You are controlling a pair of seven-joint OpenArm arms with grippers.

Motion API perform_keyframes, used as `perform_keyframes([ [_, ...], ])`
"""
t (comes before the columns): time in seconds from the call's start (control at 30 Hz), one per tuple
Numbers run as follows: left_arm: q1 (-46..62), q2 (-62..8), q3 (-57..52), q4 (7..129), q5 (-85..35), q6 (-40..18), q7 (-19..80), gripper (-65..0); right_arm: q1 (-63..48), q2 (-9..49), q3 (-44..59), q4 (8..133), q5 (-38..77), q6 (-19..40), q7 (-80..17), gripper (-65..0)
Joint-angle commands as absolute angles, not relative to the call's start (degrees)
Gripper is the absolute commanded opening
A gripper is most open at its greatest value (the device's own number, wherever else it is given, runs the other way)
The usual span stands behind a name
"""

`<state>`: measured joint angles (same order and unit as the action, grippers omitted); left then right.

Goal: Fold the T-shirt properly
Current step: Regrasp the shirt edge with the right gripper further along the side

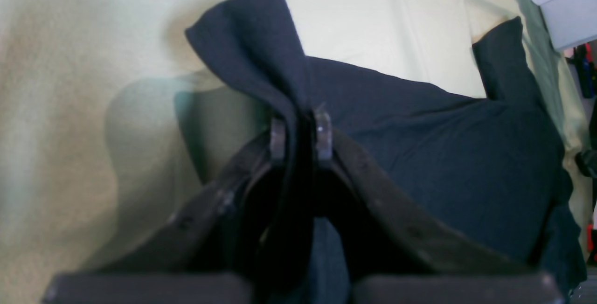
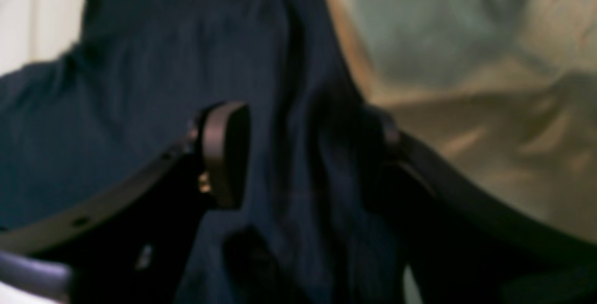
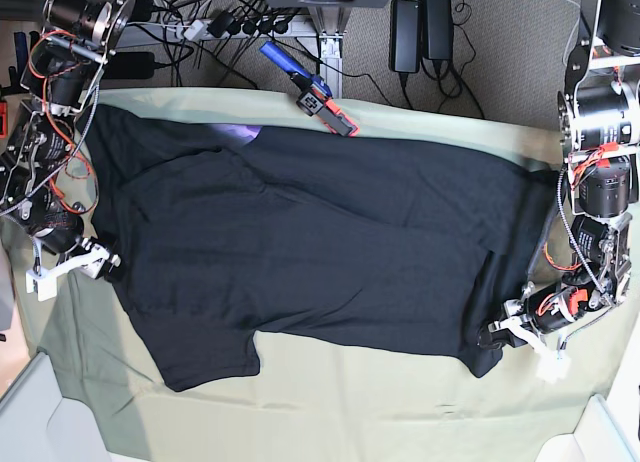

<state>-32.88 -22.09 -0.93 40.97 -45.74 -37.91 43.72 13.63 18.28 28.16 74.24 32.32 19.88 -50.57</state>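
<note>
The black T-shirt (image 3: pixel 320 242) lies spread across the pale green table cloth (image 3: pixel 350 402), a sleeve pointing to the front left. My left gripper (image 1: pixel 298 131) is shut on a raised fold of the T-shirt (image 1: pixel 443 155); in the base view that gripper (image 3: pixel 495 334) sits at the shirt's right front corner. My right gripper (image 2: pixel 303 145) stands open with nothing between its fingers. In the base view it (image 3: pixel 100 262) is at the shirt's left edge. A small purple patch (image 3: pixel 245 132) shows near the back edge.
A blue and red tool (image 3: pixel 310 92) lies at the table's back edge, with cables and power bricks (image 3: pixel 420 27) behind it. Pale bins stand at the front left (image 3: pixel 40 422) and front right (image 3: pixel 600 432) corners. The arm bases flank the cloth.
</note>
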Motion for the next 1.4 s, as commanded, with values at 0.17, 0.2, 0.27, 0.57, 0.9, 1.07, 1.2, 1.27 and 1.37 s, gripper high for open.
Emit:
perform_keyframes([
  [0.17, -34.7, -22.9, -1.1, 41.9, -47.0, -39.7, 43.0, -59.2, 17.5, 20.0, 28.4, 75.1, 29.3, 22.3, -46.6, -29.6],
  [0.2, -34.6, -22.9, -1.1, 41.9, -47.1, -39.7, 43.2, -59.2, 17.7, 20.0, 28.4, 75.1, 28.5, 22.3, -46.0, -29.6],
  [0.27, -34.4, -22.9, -1.1, 41.9, -47.1, -39.8, 43.2, -59.2, 18.3, 20.0, 28.4, 74.8, 27.0, 22.3, -44.7, -29.6],
  [0.57, -34.2, -22.9, -1.1, 41.9, -47.4, -39.9, 44.2, -59.2, 24.0, 19.9, 28.4, 61.1, 23.3, 22.3, -35.9, -29.6],
  [0.9, -34.2, -22.9, -1.1, 41.9, -47.7, -39.9, 44.4, -59.2, 24.4, 18.3, 28.4, 54.8, 22.9, 23.0, -32.8, -29.6],
  [1.07, -34.1, -22.9, -1.1, 41.9, -47.8, -39.9, 44.4, -59.2, 24.4, 16.2, 28.4, 54.7, 22.9, 23.4, -32.5, -29.7],
  [1.2, -33.9, -22.9, -1.1, 41.9, -47.8, -39.9, 44.4, -59.2, 24.4, 15.1, 28.1, 54.7, 22.9, 24.5, -32.5, -29.7],
  [1.27, -33.8, -22.9, -1.1, 41.9, -47.8, -39.9, 44.4, -59.2, 24.4, 15.1, 26.8, 54.7, 22.9, 24.4, -32.5, -29.7],
  [1.37, -33.4, -22.9, -1.1, 41.9, -47.8, -39.9, 44.4, -59.2, 24.4, 15.1, 23.7, 54.7, 22.9, 24.4, -32.5, -29.7],
])
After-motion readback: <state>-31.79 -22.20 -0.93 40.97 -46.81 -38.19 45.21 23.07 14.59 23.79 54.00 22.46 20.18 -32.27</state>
